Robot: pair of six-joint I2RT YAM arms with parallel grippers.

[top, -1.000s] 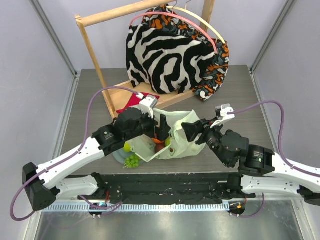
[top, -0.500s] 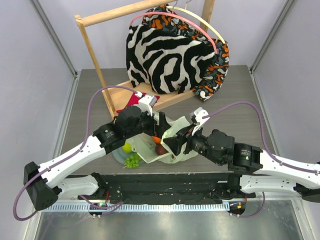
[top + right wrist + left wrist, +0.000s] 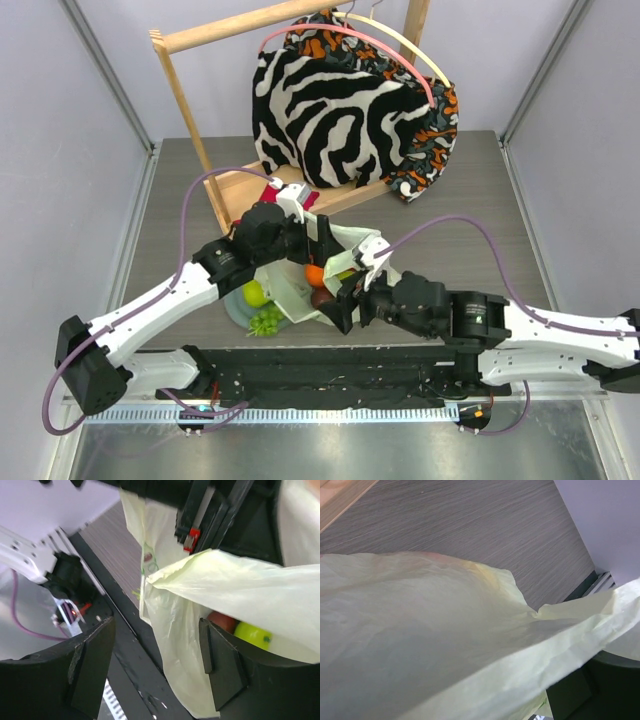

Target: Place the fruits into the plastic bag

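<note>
The plastic bag lies mid-table with its mouth held up. An orange and a dark red fruit show in the mouth. My left gripper reaches into the opening. The pale film covers its wrist view, hiding its left finger. My right gripper is at the bag's near edge, open, with a hanging fold of bag between its wide-set fingers. Behind that fold sit a red apple and a green fruit. A yellow-green fruit and a grape bunch rest on the plate.
A wooden rack with zebra-striped fabric stands at the back. A red cloth lies at its foot. The dark base rail runs along the near table edge, just below the bag.
My right gripper has swung left from the bag's right side to its near edge, and its jaws have widened. The left gripper has shifted slightly back with the bag's mouth.
</note>
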